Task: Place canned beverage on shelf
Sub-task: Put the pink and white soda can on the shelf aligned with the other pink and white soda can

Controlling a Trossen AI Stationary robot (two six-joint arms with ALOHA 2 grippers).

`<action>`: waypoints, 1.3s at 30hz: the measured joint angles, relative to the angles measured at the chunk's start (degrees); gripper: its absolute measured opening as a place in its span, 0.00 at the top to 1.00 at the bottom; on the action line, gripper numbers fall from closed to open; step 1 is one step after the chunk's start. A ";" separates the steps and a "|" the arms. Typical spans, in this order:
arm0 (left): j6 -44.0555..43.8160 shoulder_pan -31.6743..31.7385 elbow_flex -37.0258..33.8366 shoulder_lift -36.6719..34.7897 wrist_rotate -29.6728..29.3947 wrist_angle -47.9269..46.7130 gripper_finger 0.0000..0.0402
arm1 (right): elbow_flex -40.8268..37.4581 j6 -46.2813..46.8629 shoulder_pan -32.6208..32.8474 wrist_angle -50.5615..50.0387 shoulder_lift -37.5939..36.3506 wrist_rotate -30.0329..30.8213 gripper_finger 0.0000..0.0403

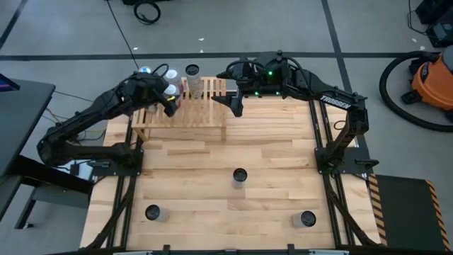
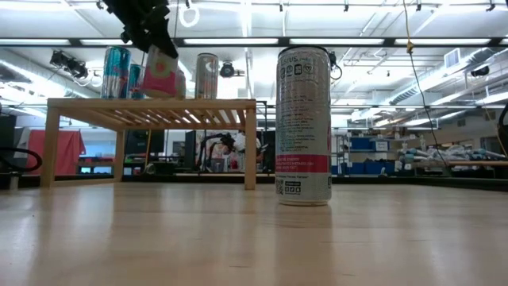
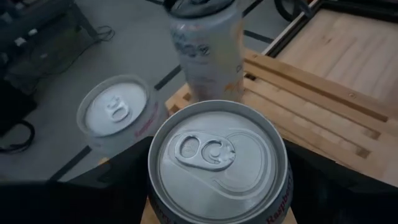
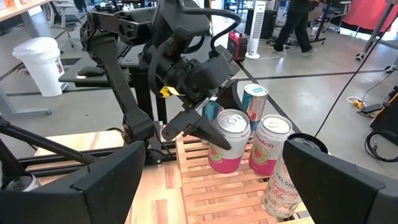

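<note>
The left gripper (image 4: 208, 127) clamps a pink-and-white beverage can (image 4: 228, 149) just above the slatted light-wood shelf (image 1: 205, 113), beside cans already there. It should lower straight, keeping clear of them, then release. The right gripper (image 1: 235, 104) waits open nearby.

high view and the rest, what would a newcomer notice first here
The left gripper clamps a pink and silver drink can over the low light-wood slatted shelf, beside other cans standing there. In the low view a tall silver can looms on the pale wooden table. The right gripper hangs open nearby.
</note>
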 joint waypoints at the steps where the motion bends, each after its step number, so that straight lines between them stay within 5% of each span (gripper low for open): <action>1: -0.37 0.31 0.00 0.00 0.08 -0.42 0.25 | 0.00 0.00 0.00 0.00 0.00 0.02 0.03; 16: -1.29 1.18 -5.10 -0.91 2.23 6.07 0.25 | 0.00 0.02 0.00 0.04 0.00 0.00 0.03; 39: -3.69 1.78 -5.14 -0.79 2.23 3.60 0.21 | 0.00 0.01 0.00 0.04 0.00 0.00 0.03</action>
